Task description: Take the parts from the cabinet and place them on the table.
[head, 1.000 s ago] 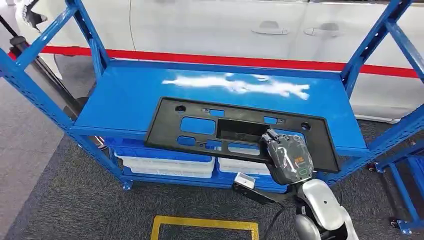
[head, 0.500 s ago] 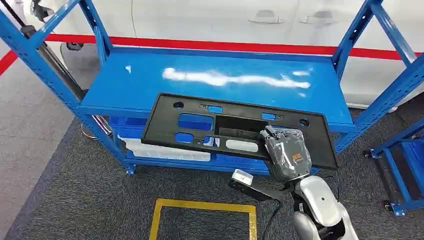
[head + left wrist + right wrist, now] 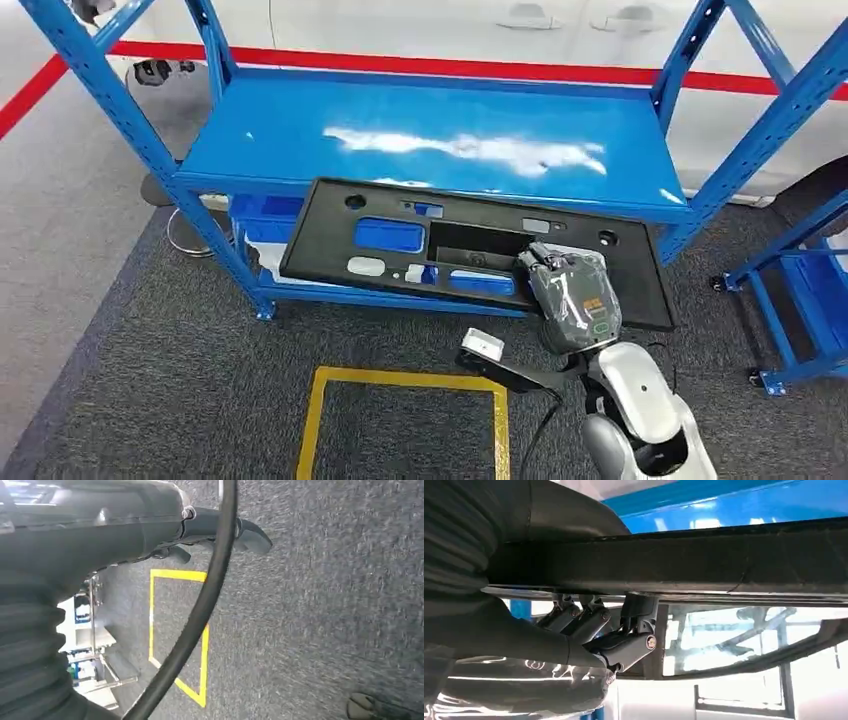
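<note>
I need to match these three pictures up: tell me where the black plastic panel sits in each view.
Head view: the black panel spans the middle, overhanging the front edge of the blue shelf, gripped by the right hand.
Left wrist view: not in it; grey carpet and a yellow floor marking.
Right wrist view: a dark band across the picture, fingers curled beneath.
Shared landmark: blue shelf.
</note>
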